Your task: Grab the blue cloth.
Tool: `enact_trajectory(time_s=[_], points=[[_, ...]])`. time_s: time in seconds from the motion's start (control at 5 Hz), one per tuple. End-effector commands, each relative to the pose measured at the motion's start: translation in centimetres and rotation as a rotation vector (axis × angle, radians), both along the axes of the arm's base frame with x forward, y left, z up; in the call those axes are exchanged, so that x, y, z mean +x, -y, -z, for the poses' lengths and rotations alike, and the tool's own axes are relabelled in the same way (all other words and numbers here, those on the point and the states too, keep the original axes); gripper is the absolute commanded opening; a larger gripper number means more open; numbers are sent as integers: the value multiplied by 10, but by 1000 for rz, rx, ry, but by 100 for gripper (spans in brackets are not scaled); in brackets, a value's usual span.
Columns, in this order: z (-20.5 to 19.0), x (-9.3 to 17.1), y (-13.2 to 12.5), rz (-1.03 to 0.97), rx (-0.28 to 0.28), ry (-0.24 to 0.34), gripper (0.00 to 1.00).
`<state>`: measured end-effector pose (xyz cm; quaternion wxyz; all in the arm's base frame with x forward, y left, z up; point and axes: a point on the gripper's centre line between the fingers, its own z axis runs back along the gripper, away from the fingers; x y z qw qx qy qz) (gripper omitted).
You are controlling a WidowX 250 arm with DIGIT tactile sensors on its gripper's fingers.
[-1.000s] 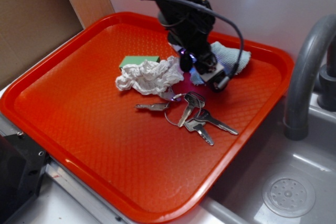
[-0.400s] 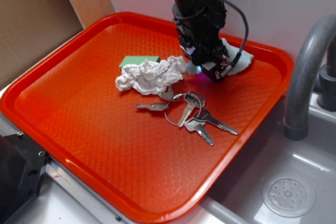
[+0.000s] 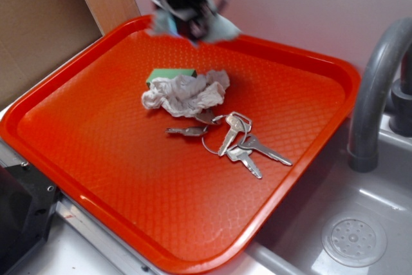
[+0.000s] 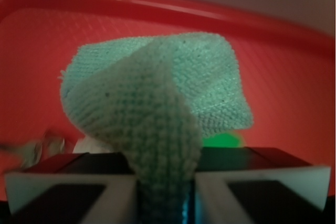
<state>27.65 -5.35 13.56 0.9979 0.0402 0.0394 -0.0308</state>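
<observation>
The blue cloth (image 3: 222, 28) hangs in the air above the far edge of the red tray (image 3: 96, 159), pinched in my gripper (image 3: 187, 27), which is blurred at the top of the exterior view. In the wrist view the pale blue-grey cloth (image 4: 157, 93) fills the middle, its folded end squeezed between my two fingers (image 4: 68, 192), and my gripper (image 4: 165, 192) is shut on it. The cloth droops floppy on both sides of the gripper.
A white crumpled wad (image 3: 183, 93) lies mid-tray with a flat green block (image 3: 168, 75) behind it. A bunch of keys (image 3: 235, 140) lies in front of the wad. A grey tap (image 3: 376, 88) and sink (image 3: 354, 239) stand to the right, cardboard (image 3: 45, 17) at far left.
My gripper has closed on the blue cloth at the tray's far right, lifted it off the tray and moved up and to the left. The wad, block and keys stayed put.
</observation>
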Motion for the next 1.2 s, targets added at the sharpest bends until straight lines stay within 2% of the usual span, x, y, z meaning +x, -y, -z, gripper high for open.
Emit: enact_trajectory(time_s=[0.0, 0.2, 0.4, 0.6, 0.8, 1.0], points=[[-122, -28, -30, -140, -108, 142, 0], [-110, -18, -27, -127, -123, 124, 0], [-92, -13, -14, -109, -92, 129, 0], [-63, -26, 1, -2, -65, 76, 0], [-54, -33, 7, 25, -43, 71, 0], [-50, -28, 11, 18, -23, 78, 0]])
